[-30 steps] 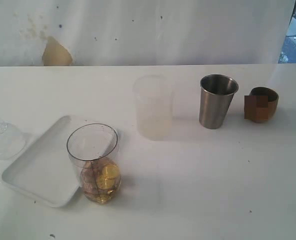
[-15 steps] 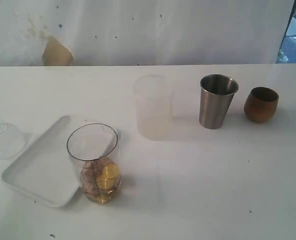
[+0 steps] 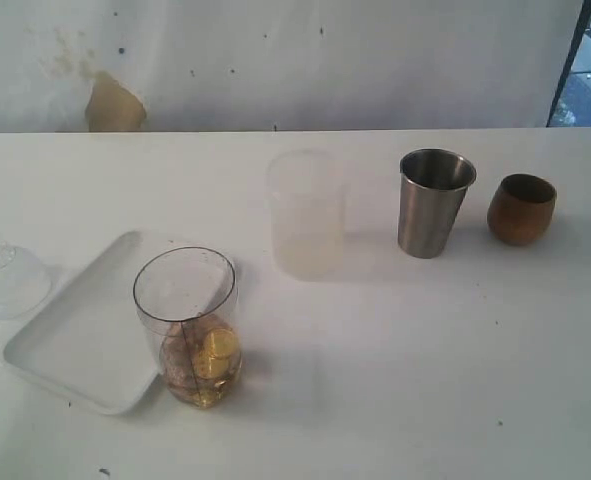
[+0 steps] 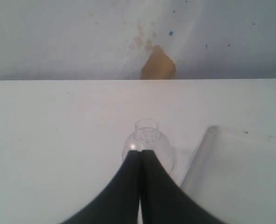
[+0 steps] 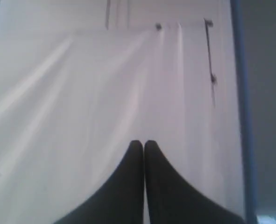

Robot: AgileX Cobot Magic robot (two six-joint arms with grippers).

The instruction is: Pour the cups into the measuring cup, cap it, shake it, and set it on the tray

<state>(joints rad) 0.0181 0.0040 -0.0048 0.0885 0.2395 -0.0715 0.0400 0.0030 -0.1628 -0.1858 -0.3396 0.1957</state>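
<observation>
The clear measuring cup (image 3: pixel 187 325) stands upright at the near right edge of the white tray (image 3: pixel 75 340), with gold round pieces in its bottom. At the back right the steel tumbler (image 3: pixel 433 203) and the small brown cup (image 3: pixel 521 208) stand upright side by side. Neither gripper shows in the exterior view. My left gripper (image 4: pixel 140 152) is shut and empty, its tips high above the table and well short of a clear dome lid (image 4: pixel 148 140) beside the tray (image 4: pixel 240 177). My right gripper (image 5: pixel 144 143) is shut and empty, facing a plain white surface.
A frosted translucent cup (image 3: pixel 305 213) stands between the measuring cup and the tumbler. The clear dome lid (image 3: pixel 5 278) lies on the table left of the tray. A white wall with a brown patch (image 3: pixel 113 105) backs the table.
</observation>
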